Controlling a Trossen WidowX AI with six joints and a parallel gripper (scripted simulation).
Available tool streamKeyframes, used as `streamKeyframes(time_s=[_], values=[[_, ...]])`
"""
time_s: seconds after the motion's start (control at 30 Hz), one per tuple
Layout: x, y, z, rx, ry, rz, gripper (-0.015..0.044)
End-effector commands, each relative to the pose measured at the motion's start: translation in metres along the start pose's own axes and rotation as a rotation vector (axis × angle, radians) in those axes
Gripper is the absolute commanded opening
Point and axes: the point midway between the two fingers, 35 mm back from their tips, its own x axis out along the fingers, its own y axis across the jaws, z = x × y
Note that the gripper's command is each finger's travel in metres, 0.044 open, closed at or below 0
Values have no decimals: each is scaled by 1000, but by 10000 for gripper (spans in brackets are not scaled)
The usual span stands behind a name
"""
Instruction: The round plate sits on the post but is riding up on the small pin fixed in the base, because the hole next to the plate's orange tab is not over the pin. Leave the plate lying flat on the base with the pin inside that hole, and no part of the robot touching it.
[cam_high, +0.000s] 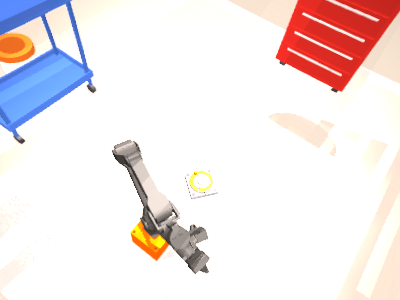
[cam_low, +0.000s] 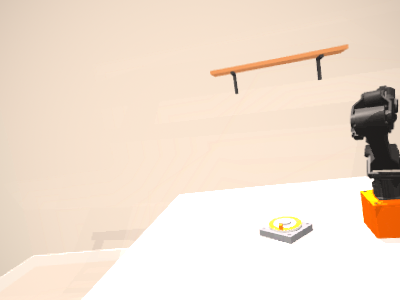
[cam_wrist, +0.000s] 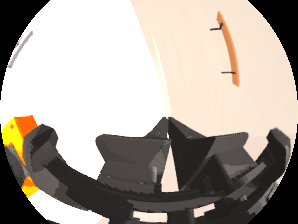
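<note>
The round plate (cam_high: 191, 182) (cam_low: 272, 224) shows as a yellow ring with a pale middle on the square grey base (cam_high: 210, 192) (cam_low: 272, 234). Its orange tab (cam_high: 195, 173) (cam_low: 281, 226) is at the upper left in the top view and on the near side in the exterior view. The pin and the hole are too small to make out, and I cannot tell whether the plate lies flat. My gripper (cam_high: 206, 270) (cam_wrist: 168, 119) is shut with nothing between its fingertips, well away from the plate and touching neither it nor the base.
The arm's orange mount (cam_high: 148, 242) (cam_low: 382, 220) (cam_wrist: 17, 127) stands near the base. A blue cart (cam_high: 45, 95) and a red drawer cabinet (cam_high: 330, 50) stand far back. An orange shelf (cam_low: 280, 61) (cam_wrist: 230, 50) hangs on the wall.
</note>
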Motion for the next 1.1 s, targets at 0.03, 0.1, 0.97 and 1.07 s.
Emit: streamKeyframes(time_s=[0.03, 0.1, 0.97, 1.07], values=[[12, 6, 44, 66, -111, 148, 0], [15, 8, 56, 79, -137, 191, 0], [-29, 149, 268, 38, -163, 911, 0], [-52, 184, 288, -7, -112, 976, 0]])
